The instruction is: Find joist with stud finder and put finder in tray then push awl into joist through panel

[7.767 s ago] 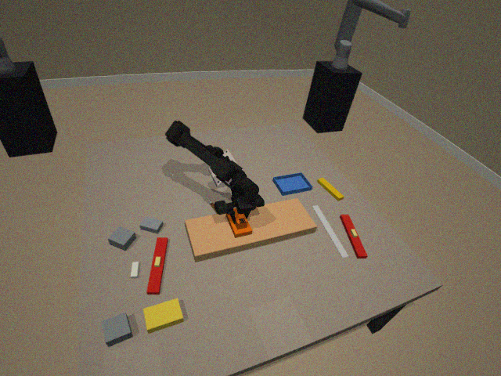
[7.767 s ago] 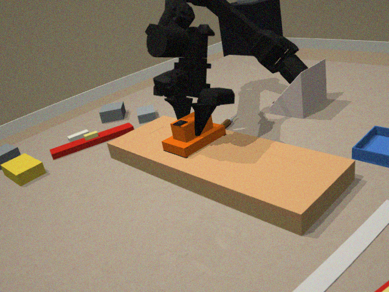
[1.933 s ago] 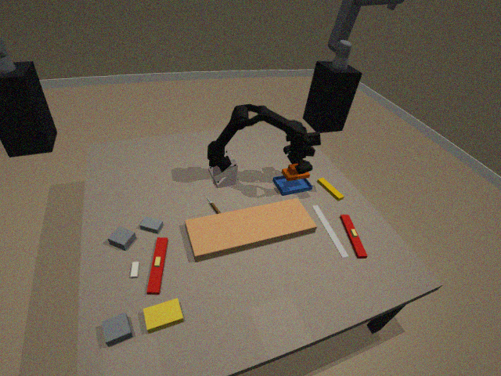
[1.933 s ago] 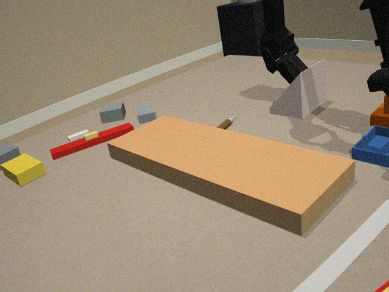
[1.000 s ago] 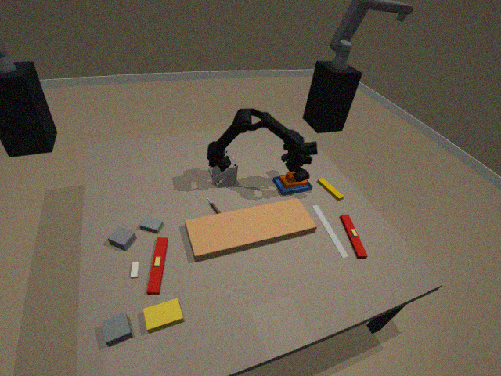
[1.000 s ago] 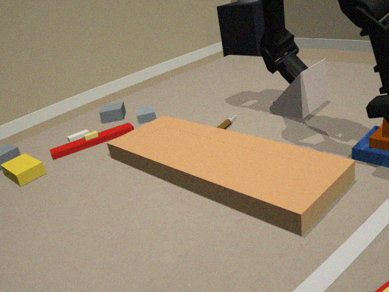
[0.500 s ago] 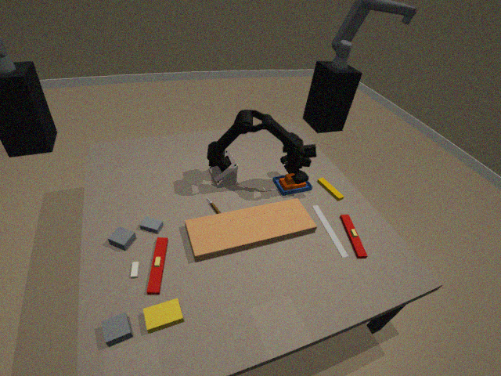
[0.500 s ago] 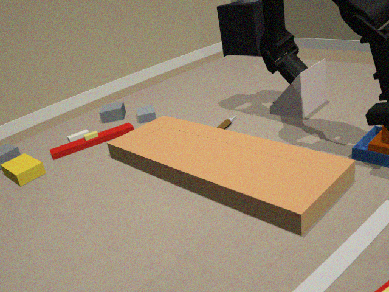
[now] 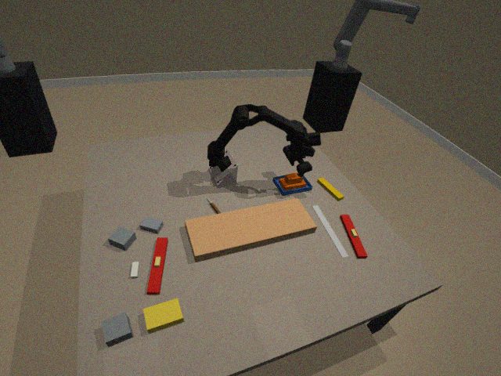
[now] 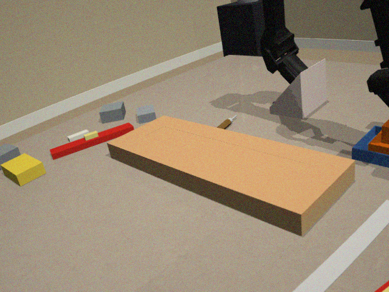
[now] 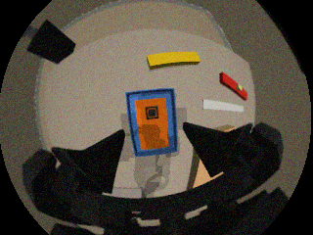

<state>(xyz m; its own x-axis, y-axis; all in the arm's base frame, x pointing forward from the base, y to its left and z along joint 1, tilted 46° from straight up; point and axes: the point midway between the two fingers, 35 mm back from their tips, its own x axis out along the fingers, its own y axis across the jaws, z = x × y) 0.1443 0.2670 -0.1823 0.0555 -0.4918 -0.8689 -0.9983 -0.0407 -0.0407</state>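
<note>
The orange stud finder (image 9: 290,184) (image 10: 377,145) (image 11: 162,122) lies in the blue tray (image 9: 285,192) (image 10: 371,157) (image 11: 132,122). My gripper (image 9: 301,172) (image 11: 155,128) is open and empty, just above the stud finder, with the fingers wide on either side in the wrist view. The awl (image 9: 214,207) (image 10: 224,123) lies on the table behind the floor panel (image 9: 250,228) (image 10: 232,157) (image 11: 201,173), its metal tip pointing away from the panel. The panel hides part of its brown handle. No hole shows in the panel's top; a faint thin line runs along it. The joist is hidden.
A yellow bar (image 9: 330,188) (image 11: 173,59), a white strip (image 9: 329,230) (image 10: 345,251) (image 11: 222,105) and a red level (image 9: 358,244) lie right of the panel. Another red level (image 9: 154,279) (image 10: 68,149), a white piece (image 9: 135,269), a yellow block (image 9: 163,314) and several grey blocks (image 9: 122,238) lie left.
</note>
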